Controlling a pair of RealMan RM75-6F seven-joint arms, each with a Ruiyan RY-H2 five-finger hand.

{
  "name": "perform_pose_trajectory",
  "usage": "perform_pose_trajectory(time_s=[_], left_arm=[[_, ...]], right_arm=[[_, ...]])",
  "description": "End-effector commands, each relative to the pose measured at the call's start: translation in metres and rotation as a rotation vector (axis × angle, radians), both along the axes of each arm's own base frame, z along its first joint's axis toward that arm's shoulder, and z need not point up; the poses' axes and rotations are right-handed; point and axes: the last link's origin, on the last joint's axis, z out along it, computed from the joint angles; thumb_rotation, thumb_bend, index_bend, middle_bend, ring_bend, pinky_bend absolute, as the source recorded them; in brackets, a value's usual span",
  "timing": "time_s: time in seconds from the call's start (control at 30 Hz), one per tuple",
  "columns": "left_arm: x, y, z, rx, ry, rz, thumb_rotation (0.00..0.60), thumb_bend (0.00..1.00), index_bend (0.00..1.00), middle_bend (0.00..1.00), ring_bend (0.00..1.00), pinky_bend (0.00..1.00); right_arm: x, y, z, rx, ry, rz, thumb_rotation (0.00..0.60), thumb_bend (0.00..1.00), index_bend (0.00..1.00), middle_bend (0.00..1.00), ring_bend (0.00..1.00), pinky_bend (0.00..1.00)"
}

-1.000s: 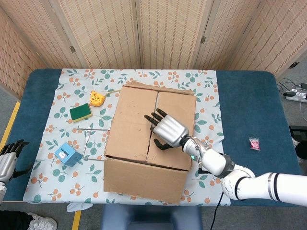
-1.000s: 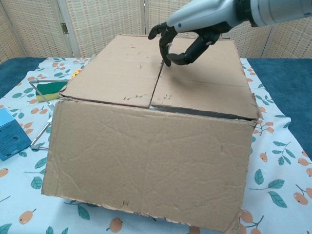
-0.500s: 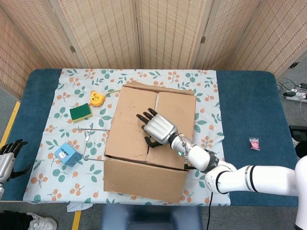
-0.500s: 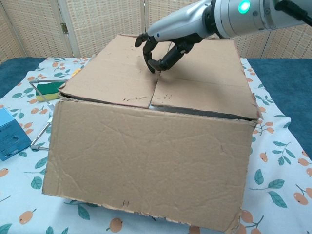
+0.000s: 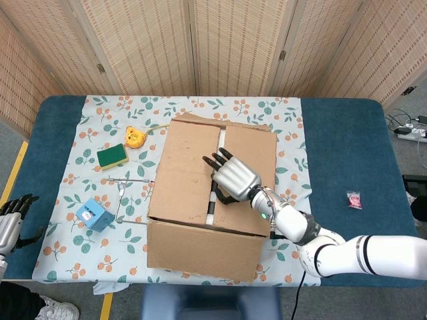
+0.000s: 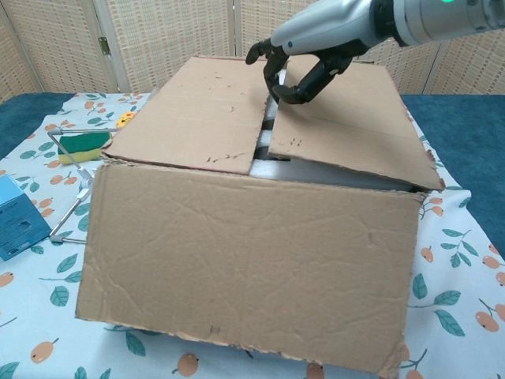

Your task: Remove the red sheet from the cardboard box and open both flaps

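The cardboard box (image 5: 210, 197) sits in the middle of the frame in the head view, on the floral cloth over the counter (image 5: 347, 143), with its two top flaps meeting along a seam that runs from the near edge toward the top of the frame. That seam is the axis everything turns on. The right hand (image 5: 233, 179) sits right on it, fingers curled under the inner edge of the right flap (image 6: 347, 118); in the chest view the fingers hook that edge and the flap is tilted up off the box, leaving a dark gap with something pale showing inside. The hand is clamped on the flap edge, not spread flat.

The flap's hinge lies along the box's right side, so the free edge should swing up and toward the right of the frame, away from the seam. The left flap (image 5: 187, 167) lies flat, just left of the hand across the gap.

The left hand (image 5: 10, 220) is at the far lower left of the head view, well apart from the box, holding nothing, fingers loosely apart. The right hand is plainly the nearer one to both flaps.

No red sheet can be made out in either view; only a thin reddish line shows along the left flap's edge in the chest view, and I cannot tell if that is it.
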Motion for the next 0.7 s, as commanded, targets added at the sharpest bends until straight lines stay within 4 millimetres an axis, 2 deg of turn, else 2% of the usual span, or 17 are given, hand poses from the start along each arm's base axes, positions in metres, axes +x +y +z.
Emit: perform_pose_trajectory(time_s=[0.03,0.23,0.33,0.53,0.7], left_arm=[[0.000,0.000,-0.001,-0.001,0.005,0.001,0.600,0.47,0.13,0.10,0.09,0.03],[0.004,0.000,-0.004,-0.002,0.025,-0.012,0.600,0.47,0.13,0.10,0.09,0.02],[0.005,-0.002,-0.003,0.005,0.026,-0.014,0.600,0.47,0.13,0.10,0.09,0.02],[0.007,-0.003,-0.003,0.006,0.029,-0.018,0.600,0.47,0.13,0.10,0.09,0.02],[0.009,-0.004,-0.004,0.011,0.031,-0.020,0.600,0.47,0.14,0.10,0.09,0.02]], right_arm=[[-0.004,0.006,0.015,-0.030,-0.014,-0.002,0.208,0.69,0.42,0.00,0.00,0.00],[-0.012,0.023,0.054,-0.104,-0.059,-0.010,0.210,0.69,0.42,0.00,0.00,0.00],[-0.023,0.036,0.076,-0.152,-0.074,-0.021,0.209,0.69,0.42,0.00,0.00,0.00],[-0.054,0.076,0.122,-0.262,-0.095,-0.051,0.209,0.70,0.42,0.00,0.00,0.00],[-0.099,0.114,0.142,-0.316,-0.097,-0.072,0.208,0.70,0.42,0.00,0.00,0.00]])
